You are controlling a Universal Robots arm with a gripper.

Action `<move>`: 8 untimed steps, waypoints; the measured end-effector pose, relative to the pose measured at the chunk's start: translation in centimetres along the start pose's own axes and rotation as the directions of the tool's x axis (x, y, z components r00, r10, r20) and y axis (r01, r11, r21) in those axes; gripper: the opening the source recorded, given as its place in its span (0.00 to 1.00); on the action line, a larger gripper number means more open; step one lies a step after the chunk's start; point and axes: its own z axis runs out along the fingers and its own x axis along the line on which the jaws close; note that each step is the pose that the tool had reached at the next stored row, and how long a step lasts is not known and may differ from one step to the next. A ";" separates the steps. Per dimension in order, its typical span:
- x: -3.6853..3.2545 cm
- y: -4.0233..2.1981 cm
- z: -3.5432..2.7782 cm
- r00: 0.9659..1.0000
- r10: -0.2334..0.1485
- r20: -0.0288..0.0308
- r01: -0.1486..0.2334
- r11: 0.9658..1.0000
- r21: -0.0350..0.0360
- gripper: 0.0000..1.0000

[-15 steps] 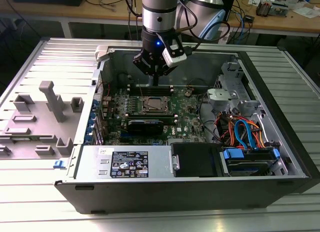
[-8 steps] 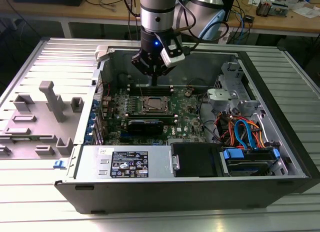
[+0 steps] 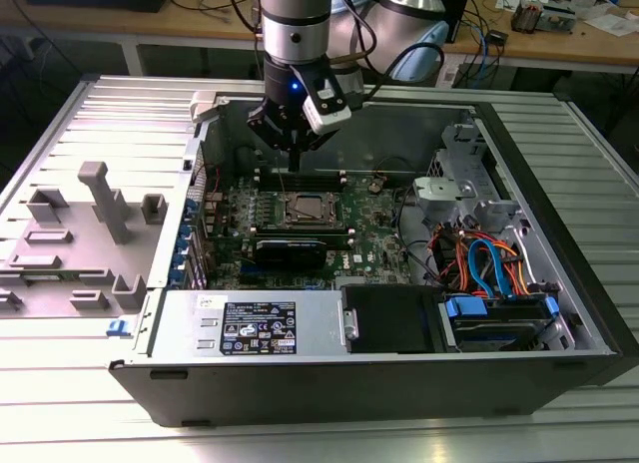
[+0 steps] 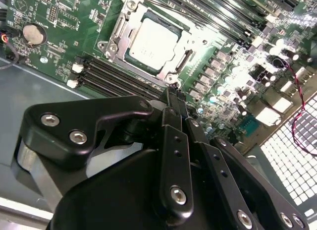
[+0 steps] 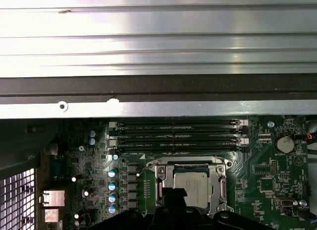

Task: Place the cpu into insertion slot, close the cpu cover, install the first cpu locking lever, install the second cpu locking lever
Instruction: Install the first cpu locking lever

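The cpu (image 4: 150, 43) lies flat in the insertion slot (image 3: 305, 212) on the green board, its silver top also showing in the first wrist view (image 5: 194, 186). The cpu cover (image 4: 185, 47) lies down around it, framing the chip through its window. A thin wire lever (image 5: 144, 167) runs by the socket's corner; whether it is latched I cannot tell. My gripper (image 3: 295, 162) hangs shut and holds nothing, just above the board at the socket's far edge. In the second wrist view its tips (image 4: 171, 93) point beside the socket corner.
Long black memory slots (image 5: 178, 136) flank the socket. A black card (image 3: 290, 248) stands nearer the case front, beside the power supply (image 3: 255, 328) and drive cables (image 3: 489, 263). The case wall (image 5: 158, 108) rises close behind the gripper. A grey fixture (image 3: 95, 214) sits at the exterior view's left.
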 end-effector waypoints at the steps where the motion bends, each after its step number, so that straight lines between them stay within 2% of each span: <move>1: 0.07 0.00 0.00 1.000 0.000 0.000 0.000 1.000 -0.001 0.11; 3: 0.50 0.00 0.04 1.000 0.000 0.000 0.000 1.000 -0.003 0.11; 8: 2.27 -0.05 0.14 1.000 -0.001 0.000 0.001 1.000 -0.004 0.11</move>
